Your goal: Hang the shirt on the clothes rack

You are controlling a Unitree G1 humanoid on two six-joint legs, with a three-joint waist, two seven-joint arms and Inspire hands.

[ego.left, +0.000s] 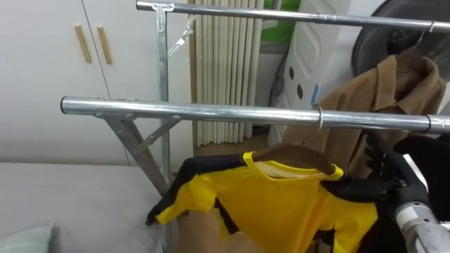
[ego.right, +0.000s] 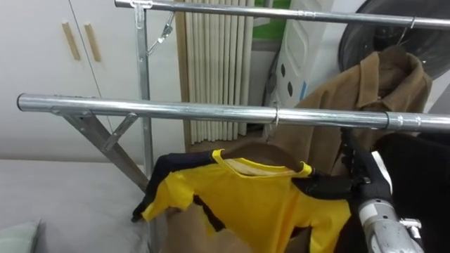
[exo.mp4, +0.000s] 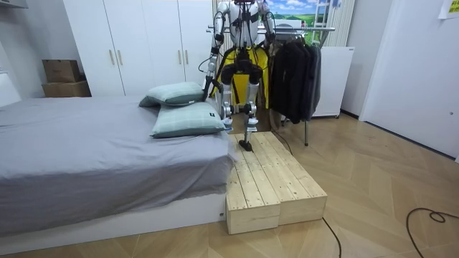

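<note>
A yellow shirt (ego.left: 281, 204) with black shoulders and sleeves hangs on a wooden hanger (ego.left: 295, 153). The hanger's hook (ego.left: 320, 118) sits over the near metal rail (ego.left: 211, 111) of the clothes rack. My right hand (ego.left: 391, 177) comes in from the lower right and is open beside the shirt's right shoulder at the hanger's end. In the room view I stand on a wooden platform (exo.mp4: 269, 179) facing the rack, and my left hand (exo.mp4: 207, 87) hangs low at my side, too small to read.
A higher rail (ego.left: 281, 14) runs behind, carrying a brown coat (ego.left: 380, 98) at the right. Dark clothes (exo.mp4: 294, 72) hang further right. White wardrobe doors (ego.left: 70, 63) stand at the left, and the grey bed (exo.mp4: 86, 150) with pillows (exo.mp4: 186, 118) lies beside the platform.
</note>
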